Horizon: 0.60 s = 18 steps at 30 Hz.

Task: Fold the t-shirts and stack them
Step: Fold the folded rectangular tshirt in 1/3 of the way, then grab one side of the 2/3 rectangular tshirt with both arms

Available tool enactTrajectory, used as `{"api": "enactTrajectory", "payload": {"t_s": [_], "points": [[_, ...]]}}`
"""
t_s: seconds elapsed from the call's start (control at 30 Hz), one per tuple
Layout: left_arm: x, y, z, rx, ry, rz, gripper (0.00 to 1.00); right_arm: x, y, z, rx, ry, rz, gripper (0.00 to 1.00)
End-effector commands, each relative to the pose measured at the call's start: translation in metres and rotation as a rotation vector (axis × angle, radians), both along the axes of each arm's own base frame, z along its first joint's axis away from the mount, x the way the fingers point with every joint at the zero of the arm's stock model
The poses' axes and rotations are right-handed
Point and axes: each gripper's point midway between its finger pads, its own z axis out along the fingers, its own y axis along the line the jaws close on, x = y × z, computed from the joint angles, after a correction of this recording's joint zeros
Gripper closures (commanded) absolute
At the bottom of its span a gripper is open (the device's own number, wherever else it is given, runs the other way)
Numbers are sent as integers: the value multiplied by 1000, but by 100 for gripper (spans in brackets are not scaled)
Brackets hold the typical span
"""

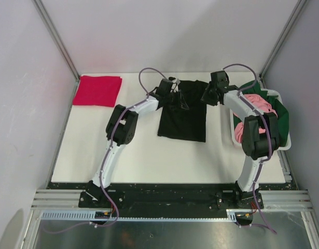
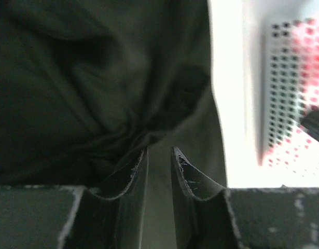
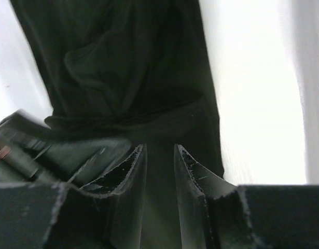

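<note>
Done: the red t-shirt (image 1: 98,91) lies folded flat at the far left corner of the tabletop (image 1: 143,155).
In hand: the black t-shirt (image 1: 182,124) is mid-tabletop, already folded to a broad rectangle. Its far edge lies on the table and its near part lies flat.
Left gripper (image 2: 159,150): part open just over the black cloth, which bunches at its tips.
Right gripper (image 3: 159,148): part open above the same cloth, just beside the left.
Left to do: the pink t-shirt (image 1: 255,102) and green t-shirt (image 1: 281,116) lie crumpled in the basket (image 1: 283,147) on the right.
Progress: probably under halfway, with nothing stacked yet.

table (image 1: 149,158) | on it: crimson t-shirt (image 1: 98,90), black t-shirt (image 1: 184,123), white basket (image 1: 285,147)
</note>
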Motion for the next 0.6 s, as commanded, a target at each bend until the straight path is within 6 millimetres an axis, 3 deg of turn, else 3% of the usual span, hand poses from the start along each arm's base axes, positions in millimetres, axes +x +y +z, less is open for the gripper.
{"api": "enactTrajectory", "payload": {"t_s": [0.0, 0.13, 0.27, 0.33, 0.43, 0.57], "points": [[37, 9, -22, -47, 55, 93, 71, -19, 11, 24, 12, -33, 37, 67], [43, 3, -30, -85, 86, 78, 71, -35, 13, 14, -6, -3, 58, 67], [39, 2, -13, -107, 69, 47, 70, -46, 14, 7, -18, 22, 80, 67], [35, 5, 6, -118, 46, 29, 68, -52, 14, 6, -29, 35, 89, 67], [25, 10, 51, -141, -13, -2, 65, -66, 16, 2, -41, 60, 100, 66], [-5, 31, 108, -134, -103, -19, 56, -92, 12, -7, -51, 94, 93, 63]]}}
